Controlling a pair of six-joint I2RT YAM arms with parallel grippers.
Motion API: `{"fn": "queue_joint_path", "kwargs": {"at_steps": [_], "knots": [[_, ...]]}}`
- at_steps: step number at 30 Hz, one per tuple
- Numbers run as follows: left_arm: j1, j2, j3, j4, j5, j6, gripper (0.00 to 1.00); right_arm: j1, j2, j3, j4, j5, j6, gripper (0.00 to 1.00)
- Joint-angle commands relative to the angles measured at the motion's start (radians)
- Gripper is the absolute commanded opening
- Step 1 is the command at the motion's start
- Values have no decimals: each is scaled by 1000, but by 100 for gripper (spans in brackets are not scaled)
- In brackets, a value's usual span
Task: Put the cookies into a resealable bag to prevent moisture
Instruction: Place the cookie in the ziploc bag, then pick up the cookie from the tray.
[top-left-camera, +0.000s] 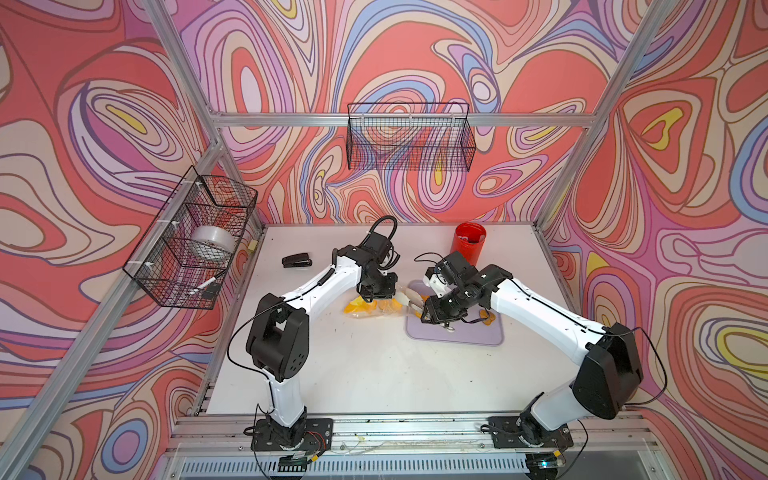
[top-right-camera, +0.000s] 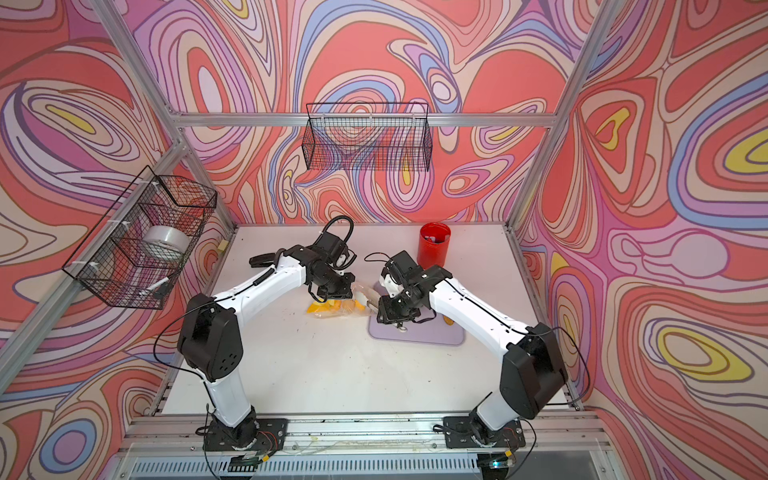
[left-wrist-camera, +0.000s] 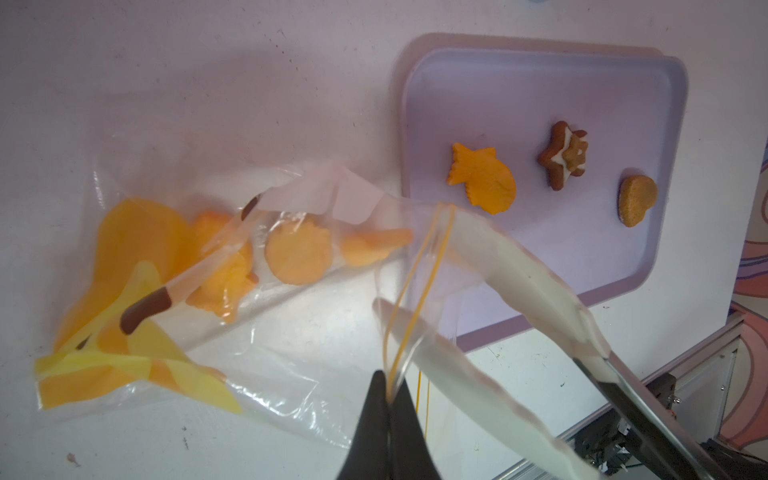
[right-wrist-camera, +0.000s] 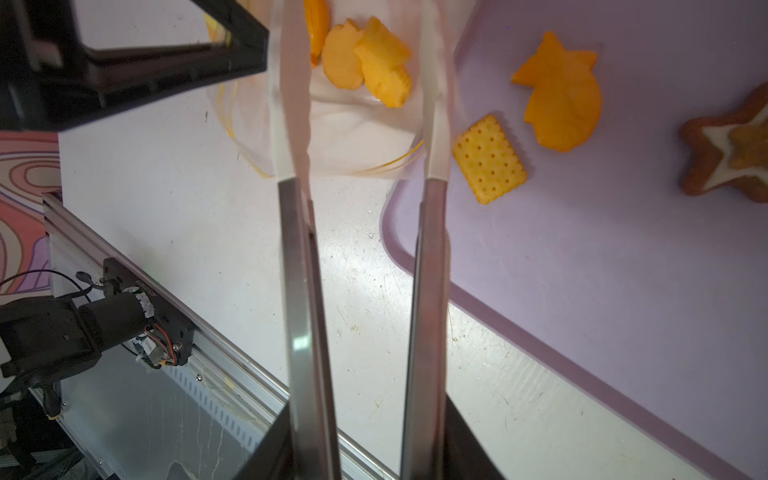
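The clear resealable bag lies on the white table, left of the lavender tray. Several orange cookies sit inside it. My left gripper is shut on the bag's zip rim and holds the mouth up. My right gripper is partly open around metal tongs, whose white tips are spread apart inside the bag mouth with nothing between them. On the tray lie an orange fish cookie, a square cracker, a brown star cookie and a tan one.
A red cup stands at the back right and a black stapler lies at the back left. Wire baskets hang on the back wall and the left wall; the left one holds a tape roll.
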Motion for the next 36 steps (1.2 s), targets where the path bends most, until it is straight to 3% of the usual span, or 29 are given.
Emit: {"fn": "queue_joint_path", "kwargs": {"at_steps": [1, 9, 13, 21, 31, 36], "knots": [[5, -30, 26, -16, -19, 3, 0, 0, -27, 2, 25, 7, 0, 45], [10, -19, 25, -38, -106, -19, 0, -17, -200, -22, -87, 68, -61, 42], [11, -19, 17, -22, -99, -27, 0, -75, -236, -29, -201, 175, -88, 43], [10, -33, 20, -41, -111, -5, 0, -143, -132, -46, -240, 402, -63, 46], [10, -45, 3, -44, -121, 1, 0, -153, 18, -53, -187, 431, -74, 48], [11, -30, 16, -53, -123, 3, 0, -178, 60, -67, -158, 364, -85, 47]]}}
